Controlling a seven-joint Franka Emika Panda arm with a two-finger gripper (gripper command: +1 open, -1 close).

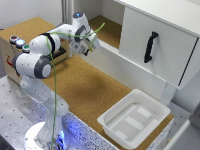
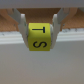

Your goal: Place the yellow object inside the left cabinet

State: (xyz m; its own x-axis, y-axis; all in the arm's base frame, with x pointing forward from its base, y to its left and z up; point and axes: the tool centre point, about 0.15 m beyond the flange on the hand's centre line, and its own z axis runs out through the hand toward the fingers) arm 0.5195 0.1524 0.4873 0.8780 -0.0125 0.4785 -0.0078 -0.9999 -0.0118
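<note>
The arm (image 1: 47,55) rises from its base, folds at the elbow and reaches out toward the exterior view's right — wrist up high, a thin yellow-green cable (image 1: 52,95) trailing along its links. The gripper (image 1: 91,47) tips forward and down. In the wrist view, both fingers (image 2: 22,26) are pressed in from either side — clamped on the yellow object (image 2: 40,37).

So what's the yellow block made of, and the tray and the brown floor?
The yellow block, held between the fingers, looks like painted wood or plastic: flat matte faces, black letters printed on; it's too blurry to say which. The tray looks like smooth white plastic, with thin molded walls and a soft shine. The brown floor looks like cork: speckled, grainy and dull.
</note>
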